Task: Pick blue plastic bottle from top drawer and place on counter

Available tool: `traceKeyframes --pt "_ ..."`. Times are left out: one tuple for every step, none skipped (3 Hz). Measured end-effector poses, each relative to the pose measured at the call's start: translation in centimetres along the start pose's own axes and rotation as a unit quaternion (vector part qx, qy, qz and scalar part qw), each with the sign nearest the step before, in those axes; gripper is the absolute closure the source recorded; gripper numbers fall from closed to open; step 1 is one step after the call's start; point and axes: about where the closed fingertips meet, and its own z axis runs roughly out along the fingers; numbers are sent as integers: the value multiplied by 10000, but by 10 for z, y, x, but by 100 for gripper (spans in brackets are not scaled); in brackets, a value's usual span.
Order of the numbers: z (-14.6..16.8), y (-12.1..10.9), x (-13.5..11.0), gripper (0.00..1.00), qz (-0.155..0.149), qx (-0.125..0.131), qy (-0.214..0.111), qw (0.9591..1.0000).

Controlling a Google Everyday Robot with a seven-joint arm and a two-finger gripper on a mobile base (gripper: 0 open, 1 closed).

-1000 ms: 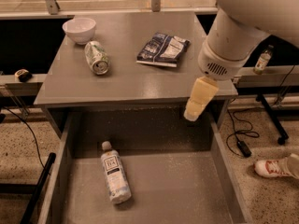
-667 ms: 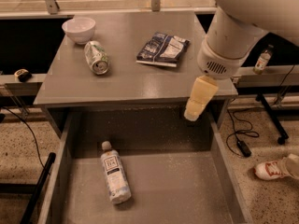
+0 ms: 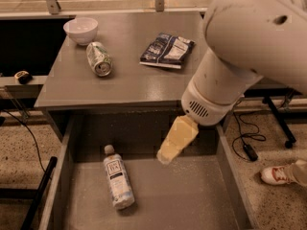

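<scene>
The blue plastic bottle (image 3: 118,183) lies on its side on the left half of the open top drawer (image 3: 192,200), its white cap pointing toward the counter. My gripper (image 3: 169,150), yellowish, hangs from the big white arm (image 3: 249,56) over the back middle of the drawer. It is to the right of the bottle's cap end, apart from it, and holds nothing. The grey counter (image 3: 129,78) is right above the drawer's back.
On the counter are a white bowl (image 3: 80,29), a green-white soda can (image 3: 99,59) on its side and a dark snack bag (image 3: 167,50). The drawer's low side walls (image 3: 58,186) bound the bottle. A shoe (image 3: 283,174) and a cable (image 3: 247,140) are on the floor at the right.
The arm has swung left and down. The gripper went from beside the counter's front right corner to over the back middle of the drawer, closer to the bottle. The bottle has not moved.
</scene>
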Motion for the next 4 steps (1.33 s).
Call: traceKeyframes --pt "7 10 4 0 133 -123 63 9998" --pt "6 9 3 0 116 -108 56 9999" --pt "17 34 -8 0 -19 38 -113 9999" --pt "48 92 -22 0 -409 191 -366 9983"
